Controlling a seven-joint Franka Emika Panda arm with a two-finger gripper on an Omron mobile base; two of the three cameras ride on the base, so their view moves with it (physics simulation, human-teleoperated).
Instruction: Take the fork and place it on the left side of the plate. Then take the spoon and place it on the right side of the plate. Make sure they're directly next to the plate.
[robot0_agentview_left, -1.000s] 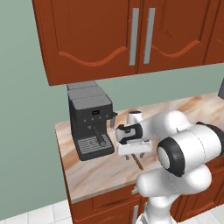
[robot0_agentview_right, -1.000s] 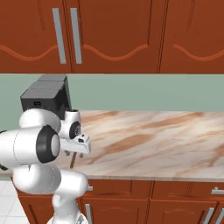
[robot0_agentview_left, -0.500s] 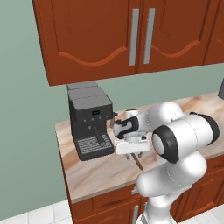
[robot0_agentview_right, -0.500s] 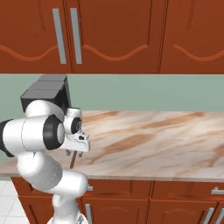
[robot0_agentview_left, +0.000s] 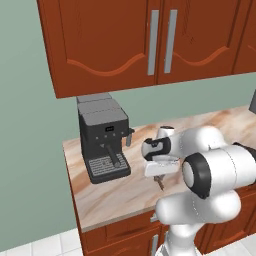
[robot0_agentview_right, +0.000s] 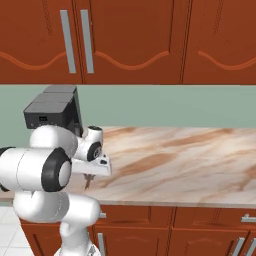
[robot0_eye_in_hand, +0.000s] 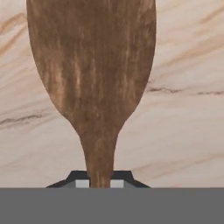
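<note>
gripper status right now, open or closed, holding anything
Gripper: closed on the handle of the wooden spoon, whose bowl hangs over the marble counter.

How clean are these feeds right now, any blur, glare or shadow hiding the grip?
Hand view: the spoon looms close and soft, its grain smeared; the fingertips sit against its neck. Left base view: sharp, even light, no glare; the gripper is in plain view below the wrist. Right base view: equally flat, faint shadow beneath the gripper.

Even flat rendered light; faint shadows; hand view close-up soft
</note>
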